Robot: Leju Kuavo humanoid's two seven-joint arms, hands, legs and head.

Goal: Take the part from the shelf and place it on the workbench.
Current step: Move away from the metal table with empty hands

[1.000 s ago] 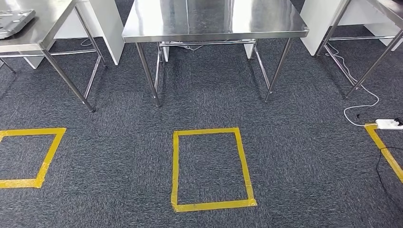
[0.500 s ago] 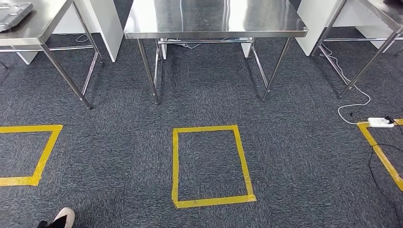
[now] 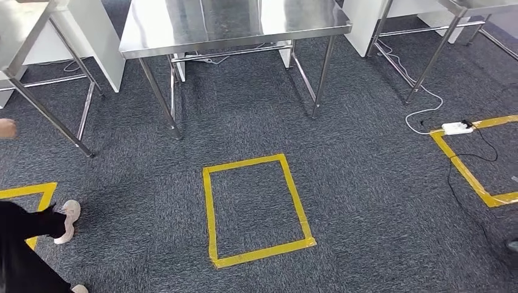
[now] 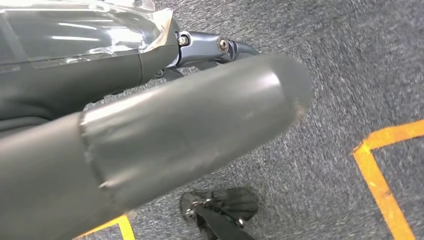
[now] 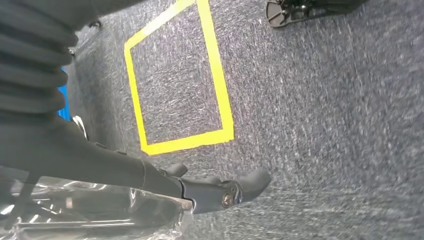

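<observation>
My left hand (image 4: 150, 135) hangs low over the dark carpet, its thick grey thumb stretched out, and I see nothing in its grip. My right hand (image 5: 100, 165) also hangs over the carpet, its dark fingers (image 5: 235, 187) extended and holding nothing. A bare steel workbench (image 3: 232, 24) stands ahead in the head view, behind a yellow tape rectangle (image 3: 256, 207) on the floor.
A second steel table (image 3: 24, 36) stands at the left and the legs of a third (image 3: 434, 58) at the right. A white power strip (image 3: 457, 128) and cables lie by yellow tape at the right. A person (image 3: 24, 244) in dark trousers and a pale shoe (image 3: 68, 220) stands at the lower left.
The camera has turned, so the tables and tape have shifted left and tilted. The person's leg has come further into the lower left. The grey part on the left table has left the picture.
</observation>
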